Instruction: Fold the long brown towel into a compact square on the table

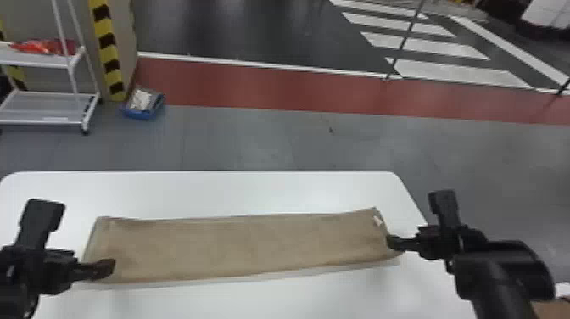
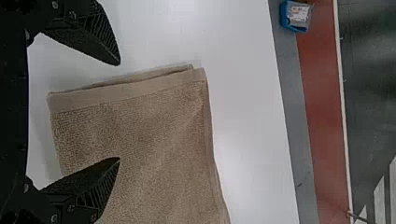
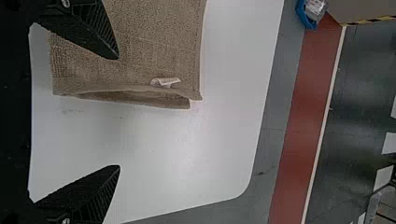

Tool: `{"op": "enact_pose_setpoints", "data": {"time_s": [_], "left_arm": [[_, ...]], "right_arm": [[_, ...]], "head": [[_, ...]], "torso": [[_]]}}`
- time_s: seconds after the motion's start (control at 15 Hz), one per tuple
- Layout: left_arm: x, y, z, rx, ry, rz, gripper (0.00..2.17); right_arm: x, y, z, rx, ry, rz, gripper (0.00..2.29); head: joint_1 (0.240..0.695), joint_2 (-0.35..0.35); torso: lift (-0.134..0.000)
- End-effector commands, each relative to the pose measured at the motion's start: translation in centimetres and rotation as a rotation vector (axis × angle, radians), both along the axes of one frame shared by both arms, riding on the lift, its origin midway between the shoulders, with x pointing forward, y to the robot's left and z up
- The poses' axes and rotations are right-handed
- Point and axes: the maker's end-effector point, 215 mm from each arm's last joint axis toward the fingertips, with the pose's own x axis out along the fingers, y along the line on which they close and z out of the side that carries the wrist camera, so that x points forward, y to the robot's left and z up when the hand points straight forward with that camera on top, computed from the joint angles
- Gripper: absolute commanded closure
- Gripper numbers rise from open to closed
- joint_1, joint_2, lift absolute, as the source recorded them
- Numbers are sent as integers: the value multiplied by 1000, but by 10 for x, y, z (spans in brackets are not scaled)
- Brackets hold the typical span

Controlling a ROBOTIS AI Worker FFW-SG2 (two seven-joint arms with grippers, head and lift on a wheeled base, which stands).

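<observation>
Beneath left hand and right hand: brown towel, seemingly apart.

The folded brown towel lies on a white worktop, its layers slightly parted at the hemmed end. The left pincer has its fingers spread, one over the towel, the other off that end. Well apart from the towel, a blue container sits on the floor.

Bright, soft light on tbl, w/ faint shadows by towel; dull sheen on grey flr.
</observation>
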Motion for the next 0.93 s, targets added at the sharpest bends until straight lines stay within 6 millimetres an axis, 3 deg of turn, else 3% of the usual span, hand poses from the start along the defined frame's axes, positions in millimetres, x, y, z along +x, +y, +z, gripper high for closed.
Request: {"op": "enact_pose_setpoints", "data": {"time_s": [0.0, 0.27, 0.33, 0.4, 0.47, 0.53, 0.6, 0.67, 0.87], "left_arm": [[1, -4, -10, -11, 37, 8, 205], [1, -2, -22, -16, 75, 12, 289], [2, -3, -21, -22, 74, 8, 471], [0, -5, -20, -39, 78, -2, 826], [-1, -7, -19, -57, 81, -10, 1403], [-1, -10, -19, -63, 82, -11, 1814], [-2, -12, -19, -61, 83, -18, 2040], [-9, -15, -21, -67, 94, -27, 2142], [-9, -6, -5, -58, 62, -9, 2142]], "right_arm": [[0, 0, 0, 0, 2, -1, 39], [1, -3, 2, -4, 1, -3, 39], [2, -3, 3, -4, -1, -3, 39], [3, -2, 4, -5, -2, -1, 39], [3, -2, 4, -5, -2, -1, 39], [4, -3, 5, -6, -3, -2, 39], [3, -4, 6, -9, -3, -2, 39], [2, -5, 4, -8, 0, -3, 39], [1, -8, 5, -8, -2, -5, 39]], "head": [[695, -263], [695, -266], [695, -267], [695, -268], [695, -269], [695, -271], [695, -273], [695, -275], [695, -284]], "torso": [[0], [0], [0], [0], [0], [0], [0], [0], [0]]}}
